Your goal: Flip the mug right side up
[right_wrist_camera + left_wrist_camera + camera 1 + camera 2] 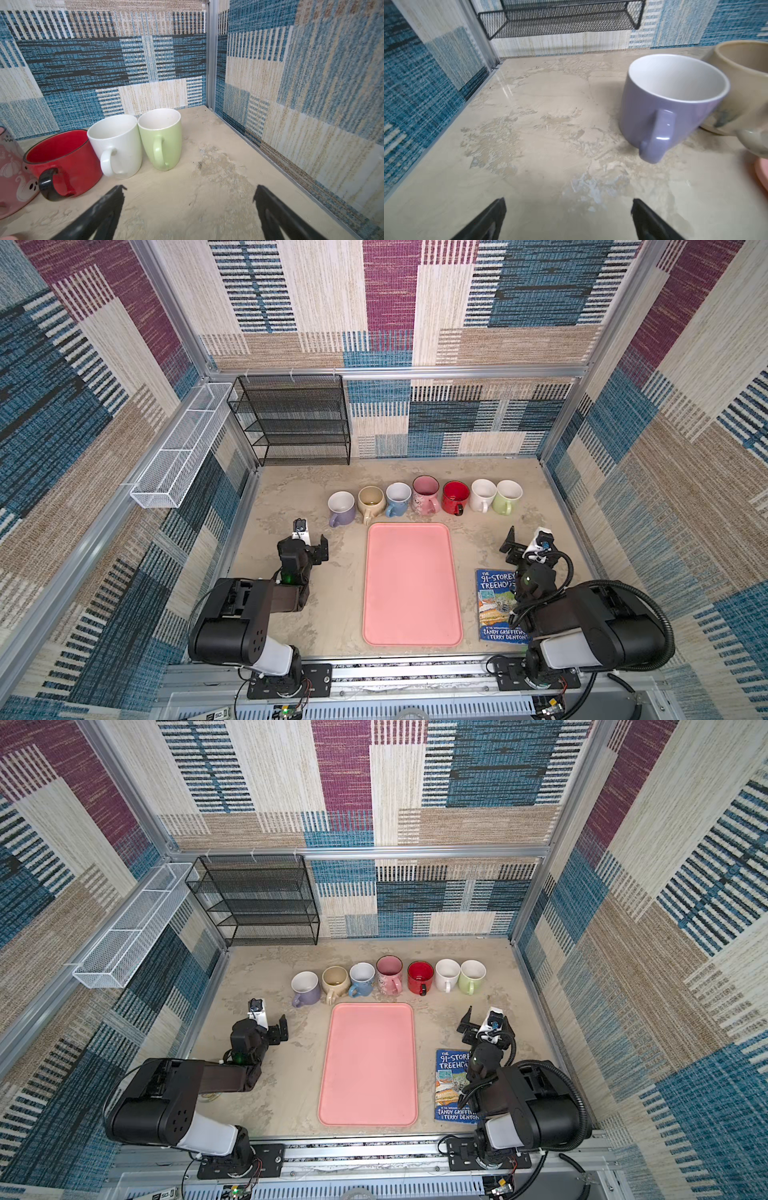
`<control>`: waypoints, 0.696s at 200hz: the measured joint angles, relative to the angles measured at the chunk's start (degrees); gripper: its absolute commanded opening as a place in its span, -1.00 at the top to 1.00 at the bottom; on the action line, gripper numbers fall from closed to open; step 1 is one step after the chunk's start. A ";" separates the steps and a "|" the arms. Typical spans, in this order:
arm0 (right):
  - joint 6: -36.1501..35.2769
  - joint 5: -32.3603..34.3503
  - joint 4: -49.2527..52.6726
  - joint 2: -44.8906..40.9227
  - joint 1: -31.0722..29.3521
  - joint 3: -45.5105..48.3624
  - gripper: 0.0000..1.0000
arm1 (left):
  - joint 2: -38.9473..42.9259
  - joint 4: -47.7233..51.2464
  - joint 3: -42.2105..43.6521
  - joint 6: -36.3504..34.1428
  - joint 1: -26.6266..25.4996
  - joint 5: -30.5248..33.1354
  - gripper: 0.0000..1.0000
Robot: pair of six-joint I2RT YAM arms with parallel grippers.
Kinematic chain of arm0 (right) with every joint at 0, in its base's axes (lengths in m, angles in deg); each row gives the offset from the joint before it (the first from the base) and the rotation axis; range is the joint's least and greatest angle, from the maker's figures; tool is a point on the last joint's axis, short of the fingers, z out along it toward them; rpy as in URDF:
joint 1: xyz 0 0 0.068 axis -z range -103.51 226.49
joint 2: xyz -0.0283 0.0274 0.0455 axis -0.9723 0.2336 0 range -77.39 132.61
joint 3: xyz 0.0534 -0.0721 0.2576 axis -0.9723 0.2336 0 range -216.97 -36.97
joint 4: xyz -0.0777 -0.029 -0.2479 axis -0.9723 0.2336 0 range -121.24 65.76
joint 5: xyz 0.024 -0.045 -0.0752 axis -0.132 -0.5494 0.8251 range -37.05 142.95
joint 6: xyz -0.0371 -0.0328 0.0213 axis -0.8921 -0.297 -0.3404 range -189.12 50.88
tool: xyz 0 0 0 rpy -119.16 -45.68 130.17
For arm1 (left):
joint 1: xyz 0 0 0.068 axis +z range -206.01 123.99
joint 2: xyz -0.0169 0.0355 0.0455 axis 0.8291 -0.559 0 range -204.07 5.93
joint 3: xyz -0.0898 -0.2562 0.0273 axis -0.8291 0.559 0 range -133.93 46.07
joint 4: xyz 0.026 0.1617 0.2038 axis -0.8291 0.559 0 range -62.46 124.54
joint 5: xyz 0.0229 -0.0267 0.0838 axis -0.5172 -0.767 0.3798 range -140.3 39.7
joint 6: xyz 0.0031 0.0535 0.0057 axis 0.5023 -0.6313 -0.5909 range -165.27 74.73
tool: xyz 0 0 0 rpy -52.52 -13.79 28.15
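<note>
Row of seven mugs (425, 493) on the surface (291, 497) behind the pink tray (411, 585), all mouth up, axes vertical, handles toward the arms. No inverted one is seen, so the task reads as done; cannot tell which mug it meant. Left pincer (568, 204): jaws apart, empty, low over bare surface, purple mug (670, 99) just ahead and inward, nearest. Right pincer (190, 189): apart, empty, green mug (161, 137) ahead and inward. Book (494, 605) lies under the right arm; black mesh rack (291, 418) well clear
</note>
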 measured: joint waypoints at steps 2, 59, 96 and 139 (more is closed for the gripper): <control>-0.15 -0.20 -0.11 0.17 0.00 0.07 -1.00 | -0.24 -0.48 0.26 -0.17 -0.26 0.11 -0.98; -3.65 -8.85 -0.37 4.20 0.00 0.37 -1.00 | -0.50 0.48 -5.75 -1.05 1.88 0.85 -0.98; -4.85 -11.93 0.00 6.29 0.61 -3.48 -1.00 | -0.59 5.33 -8.11 -0.42 4.44 -3.54 -0.98; -1.62 -14.67 5.18 5.60 5.73 -10.47 -1.00 | -0.63 7.04 -8.11 -0.02 4.68 -4.76 -0.98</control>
